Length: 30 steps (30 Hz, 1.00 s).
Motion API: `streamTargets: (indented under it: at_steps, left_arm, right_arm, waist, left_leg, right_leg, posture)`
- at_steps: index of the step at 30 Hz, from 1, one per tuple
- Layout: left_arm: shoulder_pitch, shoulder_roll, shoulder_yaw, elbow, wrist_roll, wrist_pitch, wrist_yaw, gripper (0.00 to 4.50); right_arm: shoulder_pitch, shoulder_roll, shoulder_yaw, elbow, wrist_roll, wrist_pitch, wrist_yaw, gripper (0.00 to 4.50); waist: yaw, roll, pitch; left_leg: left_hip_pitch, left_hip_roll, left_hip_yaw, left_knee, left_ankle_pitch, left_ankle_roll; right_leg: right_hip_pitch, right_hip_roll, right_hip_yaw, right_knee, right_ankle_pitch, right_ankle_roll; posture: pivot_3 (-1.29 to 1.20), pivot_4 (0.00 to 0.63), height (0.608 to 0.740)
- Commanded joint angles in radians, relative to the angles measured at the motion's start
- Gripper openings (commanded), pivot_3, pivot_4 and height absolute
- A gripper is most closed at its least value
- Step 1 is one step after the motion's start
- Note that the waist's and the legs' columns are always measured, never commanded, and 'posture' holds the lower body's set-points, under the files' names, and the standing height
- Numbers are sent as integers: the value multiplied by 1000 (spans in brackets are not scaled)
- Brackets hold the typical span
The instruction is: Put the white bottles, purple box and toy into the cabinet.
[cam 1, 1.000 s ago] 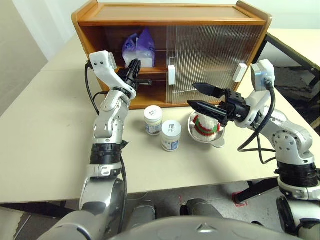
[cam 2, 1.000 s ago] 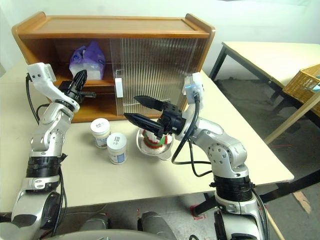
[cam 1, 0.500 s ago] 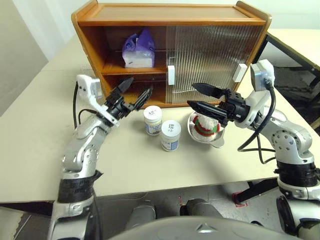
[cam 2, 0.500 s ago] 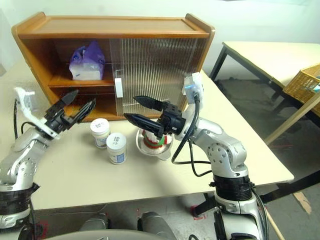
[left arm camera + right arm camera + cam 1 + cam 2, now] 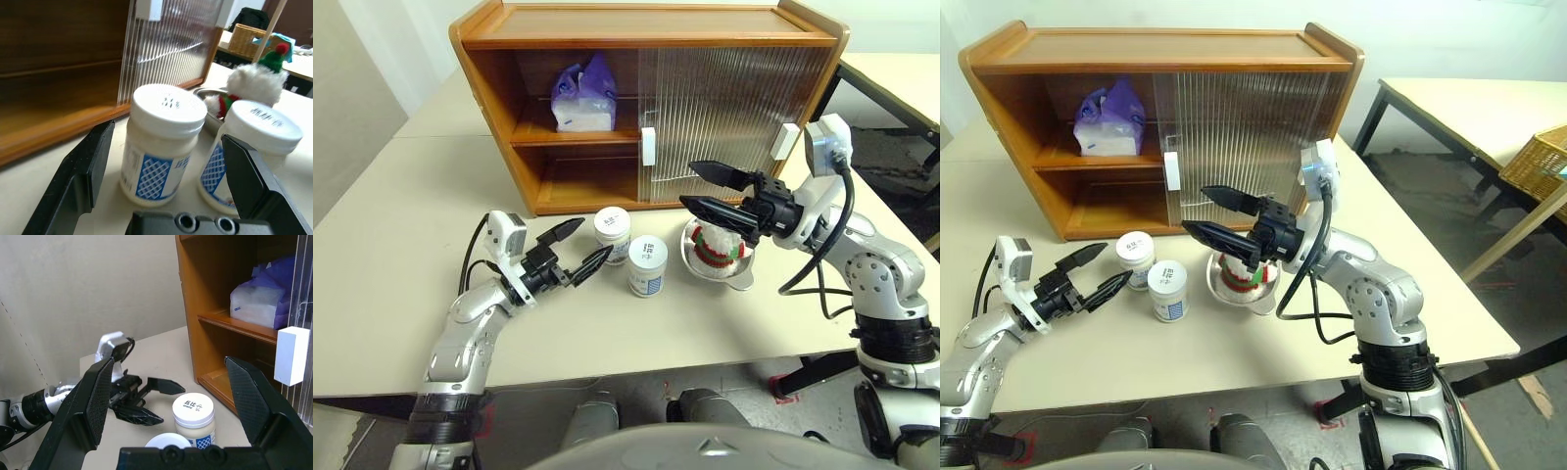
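1. The purple box (image 5: 583,96) is on the top shelf of the cabinet (image 5: 646,39), on the open side beside the sliding door (image 5: 729,122).
2. Two white bottles stand upright on the surface (image 5: 391,264) in front of the cabinet. The back bottle (image 5: 613,234) is nearer the cabinet. The front bottle (image 5: 648,265) is just beside it.
3. The toy (image 5: 717,245) sits in a steel bowl (image 5: 736,274), just beside the front bottle, on the side away from the left gripper.
4. The left gripper (image 5: 576,247) is low over the surface and lies about level. Its two fingers are spread wide and hold nothing.
5. It points straight at the back bottle, which is just past its fingertips and lined up with the gap. This arm is the nearer one to both bottles, so I think the back bottle is its next pick.
6. The right gripper (image 5: 703,190) hangs above the toy and bowl, pointing sideways toward the left arm. Its fingers are wide apart and empty too.
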Motion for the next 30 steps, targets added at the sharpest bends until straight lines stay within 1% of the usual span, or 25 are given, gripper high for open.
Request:
streamTargets:
  at_steps: [1,15,28,30]
  left_arm:
    - [4,-8,-14,64,39,-43,-4,4488]
    - [-98,-78,-63,256,87,-105,-13,4488]
    - [-152,-96,-73,313,112,-106,-18,4488]
    - [-155,-98,-74,317,114,-107,-17,4094]
  right_arm:
    - [-5,-9,-2,-16,4,12,-3,4500]
    - [8,-21,-15,-34,13,22,-14,4500]
    - [21,-26,-22,-50,18,23,-30,4500]
    - [22,-27,-22,-50,17,21,-31,4500]
  waist:
    - [-1,0,0]
    - [-7,3,-2]
    - [-20,3,-2]
    - [-21,3,-2]
  left_leg:
    - [0,0,0,0,0,0]
    - [0,0,0,0,0,1]
    - [0,-3,1,0,1,1]
    - [0,-3,1,0,1,1]
  right_leg:
    - [0,0,0,0,0,0]
    - [0,0,1,0,0,2]
    - [1,1,1,0,-1,6]
    - [1,1,1,0,-1,6]
  posture:
    - [-111,15,740]
    - [-132,21,740]
    - [-148,24,740]
    - [-148,24,740]
